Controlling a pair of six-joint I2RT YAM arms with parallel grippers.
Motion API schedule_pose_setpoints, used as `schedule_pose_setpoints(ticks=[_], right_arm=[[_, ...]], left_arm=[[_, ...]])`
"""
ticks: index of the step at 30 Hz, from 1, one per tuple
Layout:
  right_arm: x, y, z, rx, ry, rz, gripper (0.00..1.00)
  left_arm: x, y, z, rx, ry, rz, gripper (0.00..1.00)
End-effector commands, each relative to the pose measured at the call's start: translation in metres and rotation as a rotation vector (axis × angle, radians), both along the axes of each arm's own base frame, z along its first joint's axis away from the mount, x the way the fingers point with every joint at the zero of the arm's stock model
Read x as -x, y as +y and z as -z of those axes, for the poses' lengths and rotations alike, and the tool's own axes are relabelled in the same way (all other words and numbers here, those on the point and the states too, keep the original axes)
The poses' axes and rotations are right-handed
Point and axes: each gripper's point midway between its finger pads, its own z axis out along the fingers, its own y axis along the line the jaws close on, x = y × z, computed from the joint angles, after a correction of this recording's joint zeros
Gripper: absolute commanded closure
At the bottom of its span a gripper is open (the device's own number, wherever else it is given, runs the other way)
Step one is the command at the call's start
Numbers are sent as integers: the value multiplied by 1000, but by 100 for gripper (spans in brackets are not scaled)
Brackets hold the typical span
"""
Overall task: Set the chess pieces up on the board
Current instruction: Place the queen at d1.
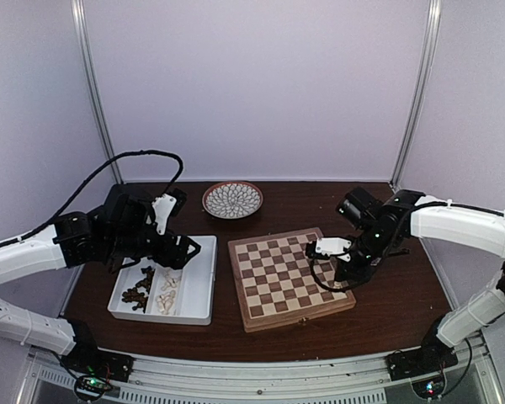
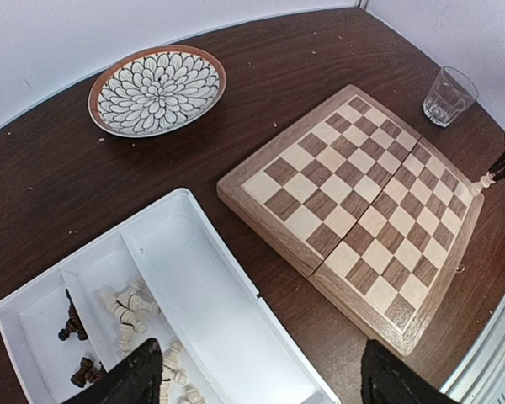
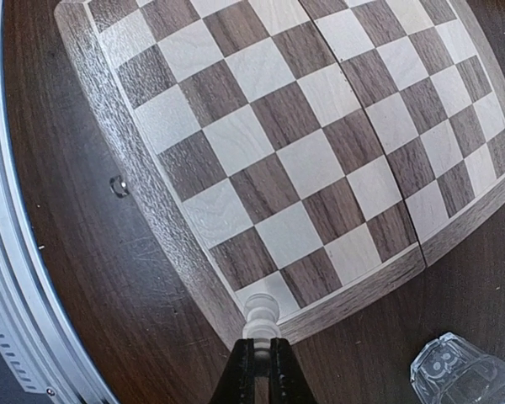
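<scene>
Closest to the right wrist camera, the right claw point(image 3: 259, 349) is pinched tight on one end of a small cream chess piece point(image 3: 260, 316), and the other end sticks out past the fingertips. The piece is at the near right corner of the board point(image 3: 320, 151), over the pale corner square. I cannot tell if it touches the wood. It looks tiny, light, hard and smooth, so I think it could slip or tip over. A gentle pinch around its thin middle seems best. The left claw point(image 2: 265, 379) is wide open and holds nothing, above the white tray point(image 2: 194, 278). The left wrist view shows the other pieces point(image 2: 126, 311), cream and brown, lying in the tray, and a glass point(image 2: 448, 94) by the board's right edge. From above, the right arm hides that glass.
</scene>
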Motion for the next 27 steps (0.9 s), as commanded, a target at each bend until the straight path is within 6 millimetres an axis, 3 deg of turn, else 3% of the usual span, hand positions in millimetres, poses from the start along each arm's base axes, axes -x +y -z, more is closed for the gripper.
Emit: schedule_pose_setpoints(ticks=[1,10,27], right_arm=[[3,15,-5,-47,17,-41,100],[18,40,-7,-61,49,-137,100],[26,77,0,-55,75,-222,100]], left_arm=[[-3,5,-14,64,-46,-44,19],[-3,10,-13,51,-50,-60,19],[1,19,-9,48,-47,-77,19]])
